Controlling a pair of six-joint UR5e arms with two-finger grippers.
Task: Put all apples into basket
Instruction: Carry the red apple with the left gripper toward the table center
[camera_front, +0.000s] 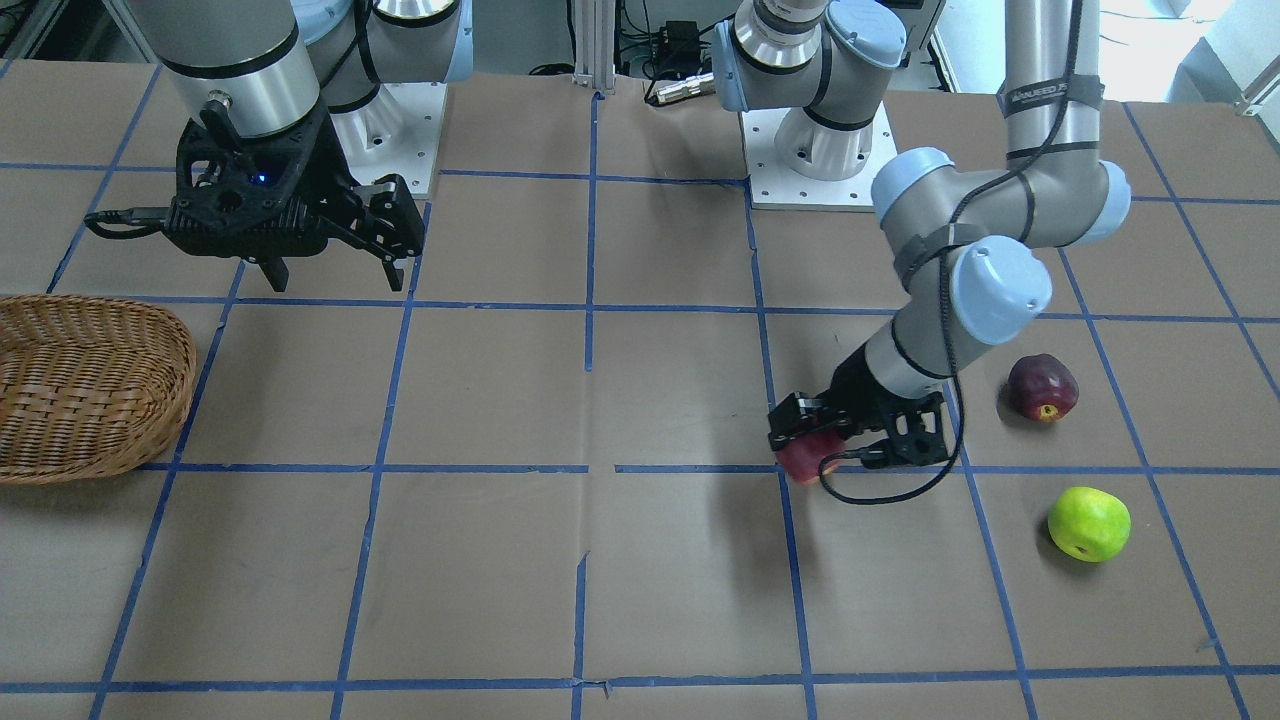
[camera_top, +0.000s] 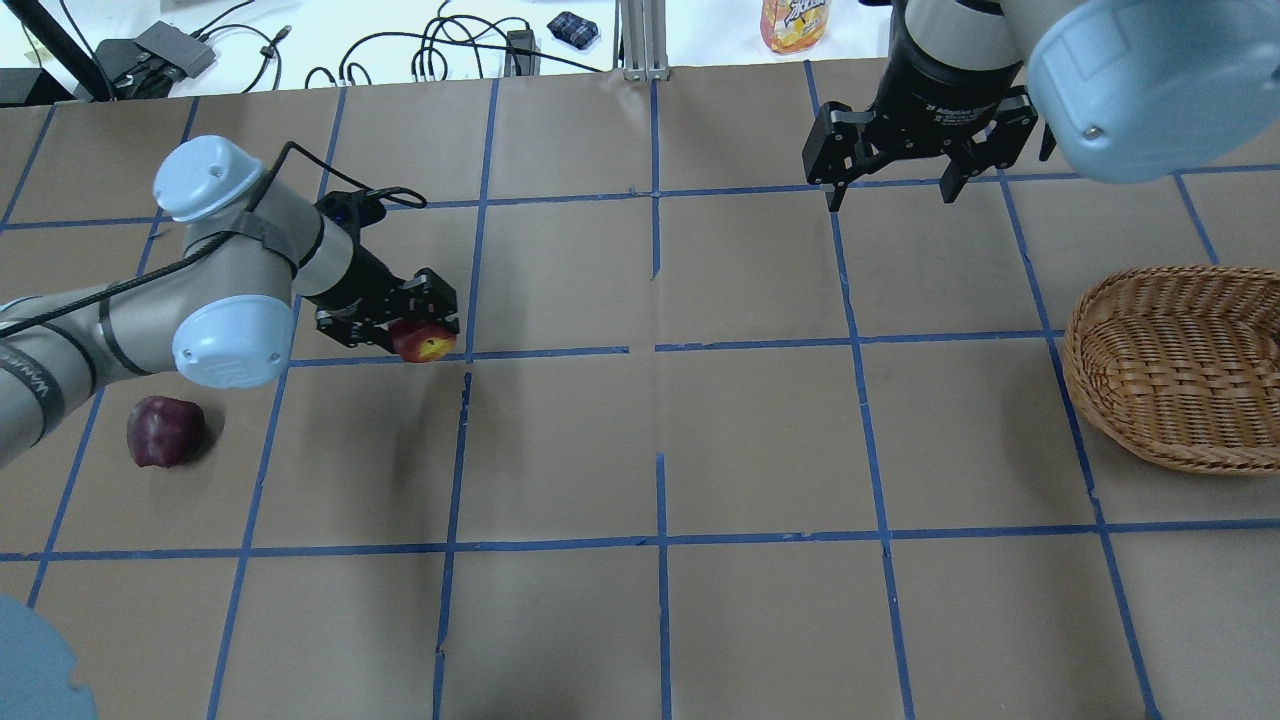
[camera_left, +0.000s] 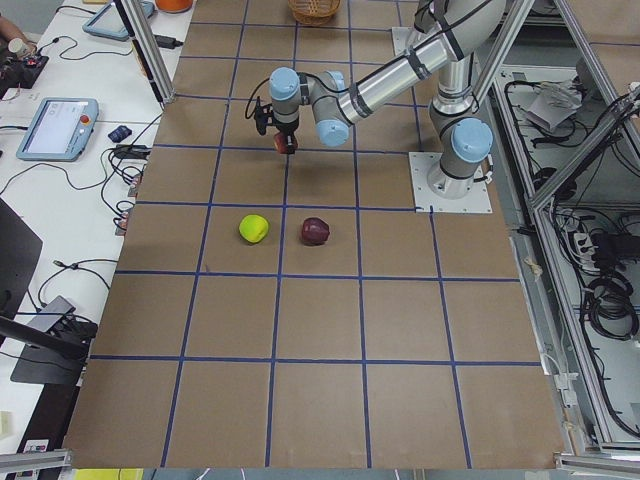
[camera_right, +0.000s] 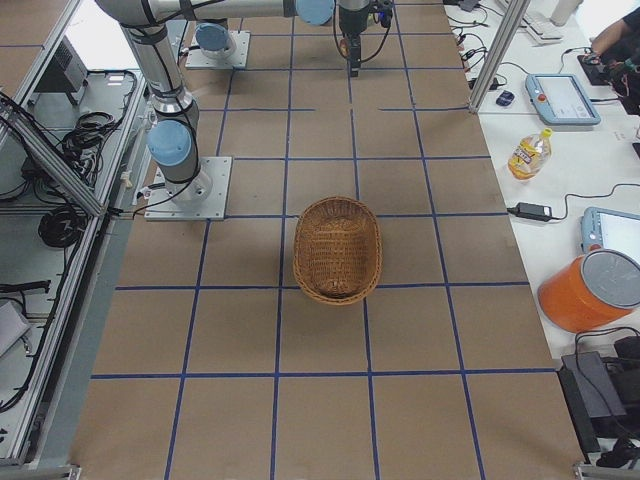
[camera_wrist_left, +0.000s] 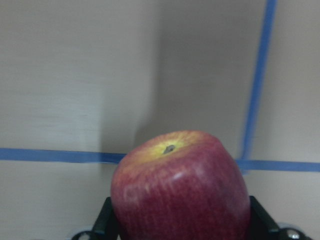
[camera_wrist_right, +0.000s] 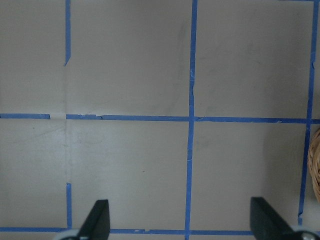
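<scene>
Red, finely streaked skin with a yellowish dimple around a short dark stem marks the fist-sized red apple (camera_wrist_left: 175, 185); it fills the lower middle of the left wrist view, dimple tilted up toward the camera. The left gripper (camera_wrist_left: 182, 222) pinches it, one black finger (camera_wrist_left: 106, 222) pressed to each flank. In the overhead view this apple (camera_top: 423, 342) sits over a blue tape line of the brown paper-covered table (camera_top: 760, 440), on the robot's left half; whether it touches the paper I cannot tell.

The dark maroon-purple apple (camera_front: 1042, 387) lies on the table with its yellow dimple turned sideways; the bright lime green apple (camera_front: 1088, 523) lies near it, one grid square nearer the operators' edge, the two apart. Both rest on the robot's left side, well apart from the light brown oval wicker basket (camera_top: 1070, 350), which stands at the table's far right and holds nothing that shows.

The left arm reaches low and folded, elbow bent, forearm sloping down to the wrist, a black cable strapped along it. The right arm holds its wrist upright above the table; the right gripper (camera_top: 892, 195) points straight down, fingers spread wide with only taped paper between them, near the basket but beside it rather than over it.
</scene>
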